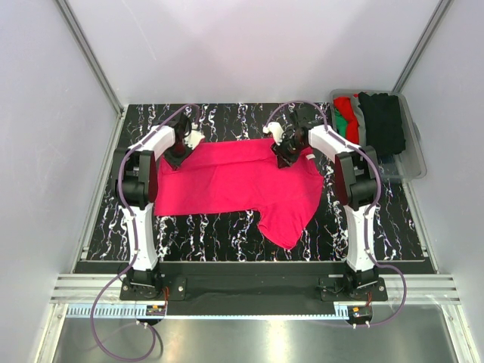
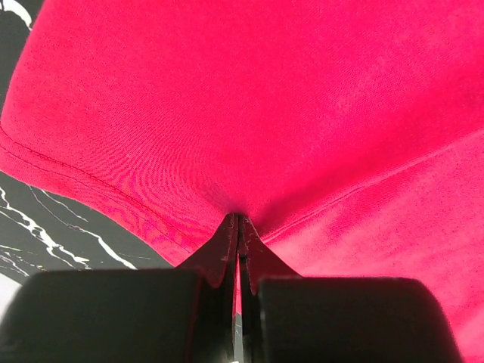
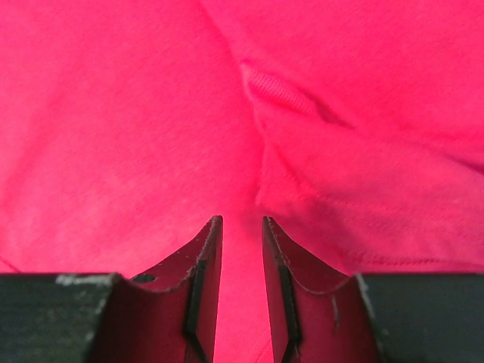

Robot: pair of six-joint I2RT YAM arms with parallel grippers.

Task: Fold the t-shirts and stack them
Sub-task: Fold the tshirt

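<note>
A bright pinkish-red t-shirt (image 1: 234, 181) lies spread on the black marbled table (image 1: 204, 231), one sleeve hanging toward the near right. My left gripper (image 1: 180, 156) is at the shirt's far left corner. In the left wrist view it (image 2: 239, 219) is shut on a pinched ridge of the red cloth (image 2: 265, 98). My right gripper (image 1: 284, 157) is at the shirt's far edge, right of centre. In the right wrist view it (image 3: 242, 221) stands open just over the cloth (image 3: 136, 113), with a stitched fold (image 3: 280, 94) ahead of its tips.
A clear plastic bin (image 1: 414, 147) stands at the back right, holding red (image 1: 346, 106), green (image 1: 342, 125), grey (image 1: 361, 121) and black (image 1: 382, 121) t-shirts. White walls close in the table on three sides. Both arm bases sit at the near edge.
</note>
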